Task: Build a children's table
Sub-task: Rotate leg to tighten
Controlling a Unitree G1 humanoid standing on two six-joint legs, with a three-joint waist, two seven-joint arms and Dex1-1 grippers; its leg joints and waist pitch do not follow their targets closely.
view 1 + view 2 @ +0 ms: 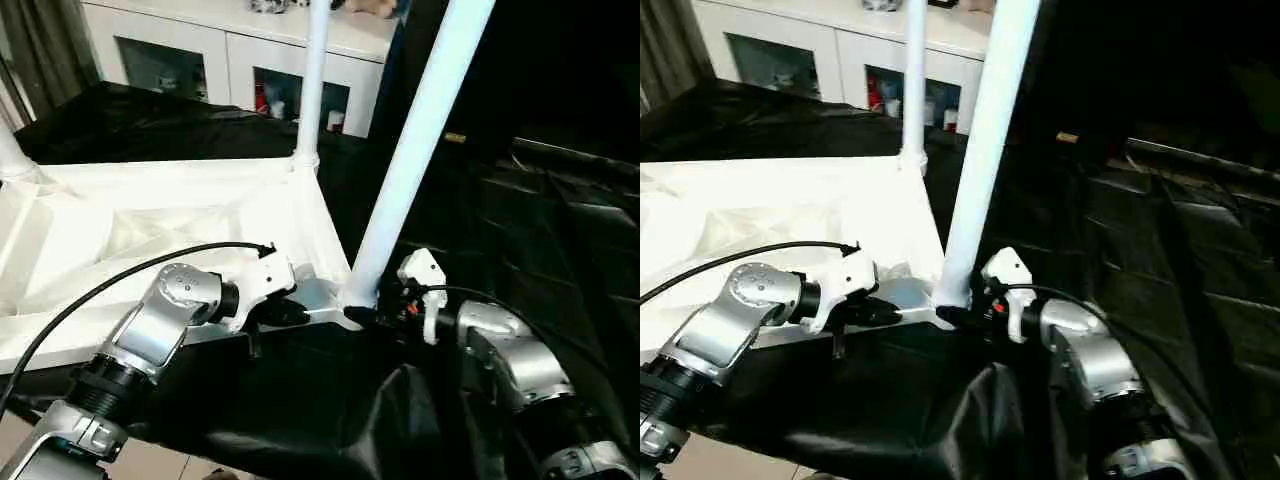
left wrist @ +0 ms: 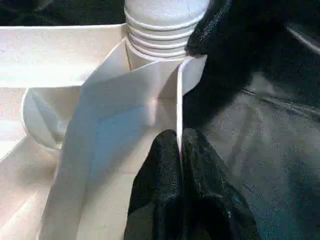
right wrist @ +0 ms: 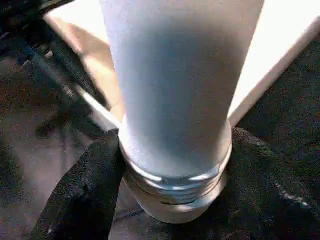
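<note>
The children's table lies upside down, its white ribbed top (image 1: 150,225) resting on black cloth. Legs stand in the far right corner (image 1: 312,80) and the far left corner (image 1: 10,158). A third leg (image 1: 420,130) rises from the near right corner socket (image 1: 352,297). My left gripper (image 1: 298,316) is shut on the top's thin rim (image 2: 178,100) just beside that socket, one black finger (image 2: 160,170) on each side of the rim. My right gripper (image 3: 175,170) holds the ribbed base of the near leg (image 3: 175,90), its fingers (image 3: 85,195) pressed against both sides.
A white cabinet with glass doors (image 1: 240,60) stands behind the table. Black cloth (image 1: 300,400) covers the surface and hangs in folds at the front and right. A black cable (image 1: 90,295) loops over my left forearm.
</note>
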